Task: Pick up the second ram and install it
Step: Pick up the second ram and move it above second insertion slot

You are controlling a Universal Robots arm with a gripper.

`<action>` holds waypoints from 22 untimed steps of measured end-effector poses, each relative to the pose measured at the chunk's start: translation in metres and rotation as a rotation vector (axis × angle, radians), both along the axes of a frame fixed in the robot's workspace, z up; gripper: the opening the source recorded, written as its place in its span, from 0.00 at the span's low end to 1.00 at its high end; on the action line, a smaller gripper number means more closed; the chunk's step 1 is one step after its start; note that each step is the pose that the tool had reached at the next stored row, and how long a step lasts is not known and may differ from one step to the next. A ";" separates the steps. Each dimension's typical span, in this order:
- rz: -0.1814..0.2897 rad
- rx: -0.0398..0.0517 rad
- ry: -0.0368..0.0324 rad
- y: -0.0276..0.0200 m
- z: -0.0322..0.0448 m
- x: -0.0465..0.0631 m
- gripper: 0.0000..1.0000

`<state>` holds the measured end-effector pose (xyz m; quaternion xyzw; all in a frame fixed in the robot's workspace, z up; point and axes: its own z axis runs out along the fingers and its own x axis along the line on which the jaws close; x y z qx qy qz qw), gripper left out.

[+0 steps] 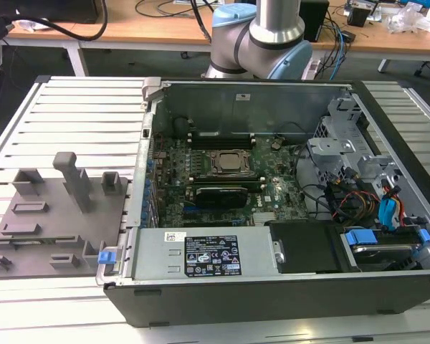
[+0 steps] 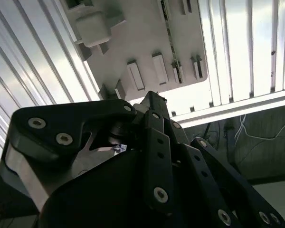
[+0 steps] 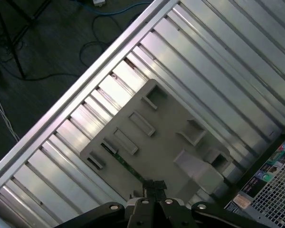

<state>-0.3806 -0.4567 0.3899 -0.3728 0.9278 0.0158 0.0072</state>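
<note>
- Fingertips [image 3: 151,186]: in the first wrist view the two tips are drawn together into one dark mass, with no gap between them and nothing seen clamped.
- Gripper [image 3: 154,187]: it hangs over the grey slotted tray [image 3: 166,147], pointing down at the tray's edge. Most of the tray shows beneath it, but whether it stands clear above the tray cannot be confirmed.
- Second ram [image 3: 119,160]: a thin green strip seated on edge in a long slot of the tray, crosswise to the table's outer rail. In the first wrist view one end of the strip runs up to the fingertips. Contact cannot be confirmed.
- In the second wrist view the dark linkage of the gripper fills the foreground, and the tray [image 2: 147,42] lies beyond it with several rectangular pockets showing.
- Tray [image 1: 50,229]: in the exterior view it rests on the slatted aluminium table [image 1: 86,107], just beside the open computer case [image 1: 272,294], on the exterior view's left of it.
- Computer case: it lies on its side with the cover off. The motherboard [image 1: 272,190] is exposed inside, and a labelled power supply [image 1: 208,254] sits along the near wall.
- Robot arm base [image 1: 258,36]: it stands behind the case, at the far side of the table.
</note>
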 end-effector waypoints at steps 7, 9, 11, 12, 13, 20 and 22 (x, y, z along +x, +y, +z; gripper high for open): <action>0.088 0.0000 -0.0001 0.0000 0.0000 0.000 0.11; 0.116 0.0000 0.0000 0.0000 0.0000 0.000 0.11; 0.135 -0.0001 0.0000 0.0000 0.0000 0.000 0.11; 0.149 0.0000 0.0000 0.0000 0.0000 0.000 0.11; 0.157 0.0000 0.0000 0.0000 0.0000 0.000 0.11; 0.245 0.0000 0.0000 0.0000 0.0000 0.000 0.11; 0.269 0.0000 -0.0001 0.0000 0.0000 0.000 0.11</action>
